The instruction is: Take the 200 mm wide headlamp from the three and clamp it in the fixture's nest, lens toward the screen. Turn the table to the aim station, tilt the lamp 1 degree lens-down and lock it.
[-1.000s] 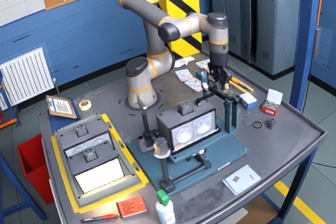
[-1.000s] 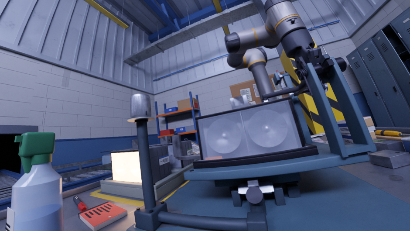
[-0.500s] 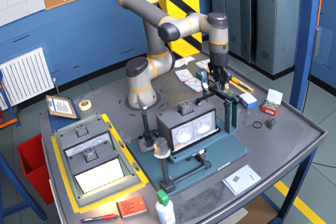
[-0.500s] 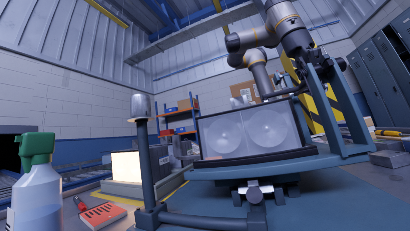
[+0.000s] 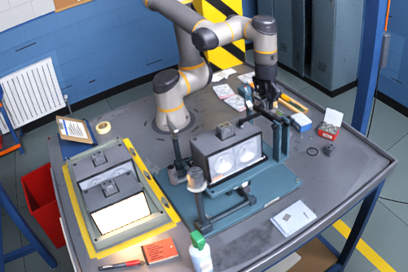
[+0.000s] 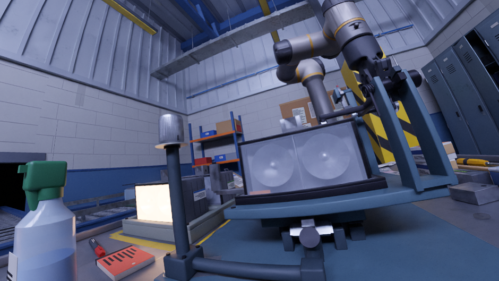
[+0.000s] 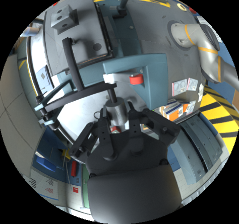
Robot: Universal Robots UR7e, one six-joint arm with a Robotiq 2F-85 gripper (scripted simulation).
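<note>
The clamp's metal knob (image 7: 118,115) is partly hidden between my fingers; my gripper (image 7: 118,118) (image 5: 264,99) grips it at the top of the teal clamp post (image 5: 280,138). The black clamp arm (image 5: 253,117) reaches from the post over the headlamp (image 5: 229,153) (image 6: 307,160), which sits in the fixture's nest on the teal table (image 5: 234,185). Its twin round lenses face the near edge of the bench. A red lever (image 7: 136,79) sits on the post's head. Two other headlamps (image 5: 112,191) rest in the yellow-edged tray on the left.
Behind the work stand the arm's base (image 5: 171,110) and a striped column. A knobbed post (image 5: 196,179) rises at the fixture's front. A spray bottle (image 5: 200,252), orange card (image 5: 160,249) and paper sheet (image 5: 293,217) lie near the bench edge; small boxes (image 5: 328,129) lie right.
</note>
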